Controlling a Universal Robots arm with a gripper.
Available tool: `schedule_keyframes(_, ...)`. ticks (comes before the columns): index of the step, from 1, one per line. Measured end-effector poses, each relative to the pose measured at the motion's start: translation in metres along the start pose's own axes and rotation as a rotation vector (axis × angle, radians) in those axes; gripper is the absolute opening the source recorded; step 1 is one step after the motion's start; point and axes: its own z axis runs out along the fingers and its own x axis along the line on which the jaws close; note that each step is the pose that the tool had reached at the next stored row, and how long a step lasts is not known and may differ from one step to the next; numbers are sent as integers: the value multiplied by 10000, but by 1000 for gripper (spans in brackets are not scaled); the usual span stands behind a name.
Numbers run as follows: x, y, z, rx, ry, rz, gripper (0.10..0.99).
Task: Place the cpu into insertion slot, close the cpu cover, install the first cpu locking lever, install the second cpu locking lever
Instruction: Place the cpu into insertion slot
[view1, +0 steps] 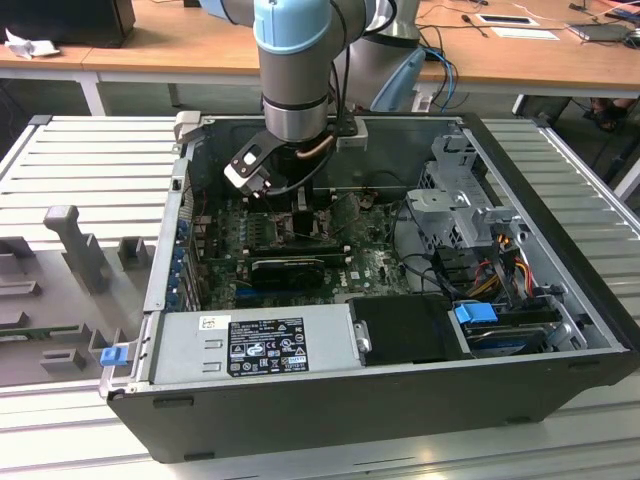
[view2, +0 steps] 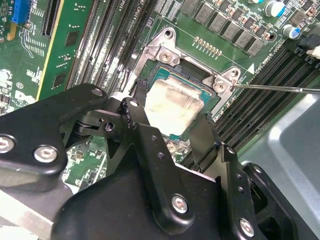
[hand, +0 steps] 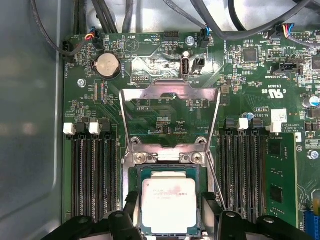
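Observation:
The cpu (hand: 169, 200), a square chip with a dull silver top, lies flat in the insertion slot (hand: 141, 172), also seen in the second wrist view as the cpu (view2: 172, 105) in the insertion slot (view2: 165, 52). My gripper (hand: 170, 204) straddles the chip, one black finger (hand: 131, 204) on each side, with a narrow gap between each finger and the chip's edge. The cpu cover (hand: 170, 89) stands swung open beyond the socket, the board showing through its window. A thin locking lever (view2: 280, 89) juts out beside the socket. In the exterior view the gripper (view1: 300, 205) is down inside the case.
Long black memory slots (hand: 92, 175) flank the socket on both sides. A long black card (view1: 288, 268) lies across the motherboard. The open case (view1: 330, 400) holds a power supply (view1: 250, 345), a drive cage (view1: 465, 195) and loose cables (view1: 490, 270).

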Motion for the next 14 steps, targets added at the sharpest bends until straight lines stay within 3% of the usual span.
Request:
schedule_keyframes(4, 2, 4, -61, 0, 0, 0, 588)
schedule_keyframes(6, 2, 5, -69, 0, 0, 0, 459)
schedule_keyframes(7, 2, 5, -73, 2, -1, 0, 459)
schedule_keyframes(13, 3, 9, -121, 11, -1, 0, 106)
schedule_keyframes(14, 3, 10, -130, 13, 0, 0, 106)
